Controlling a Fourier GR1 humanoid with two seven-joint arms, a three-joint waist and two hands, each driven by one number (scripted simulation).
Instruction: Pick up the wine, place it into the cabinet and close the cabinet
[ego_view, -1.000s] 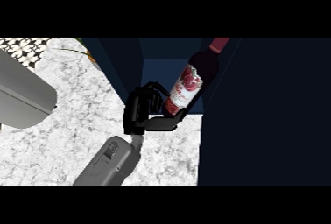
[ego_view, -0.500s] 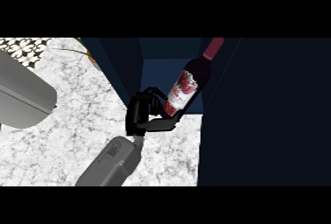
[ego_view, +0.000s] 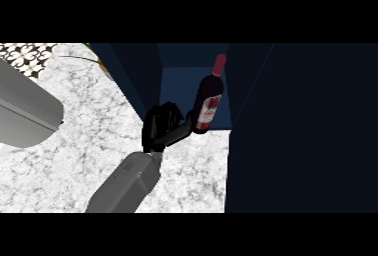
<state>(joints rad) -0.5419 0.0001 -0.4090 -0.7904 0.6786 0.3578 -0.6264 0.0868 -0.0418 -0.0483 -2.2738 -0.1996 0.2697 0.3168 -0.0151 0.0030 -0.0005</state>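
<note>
Just beyond the hand's thumb, the wine bottle (ego_view: 209, 102) stands inside the open cabinet (ego_view: 190, 70), its long axis near upright, neck tilted slightly away to the right. The 1 hand (ego_view: 164, 127) in view sits at its lower left, fingers curled, thumb touching the bottle's base; I cannot tell whether it grips. Next comes letting go and drawing back

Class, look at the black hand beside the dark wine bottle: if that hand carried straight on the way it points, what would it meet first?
The left hand would first meet the dark wine bottle with the red label, already at its fingertips, then probably the blue cabinet interior behind; depth there is unclear.
</note>
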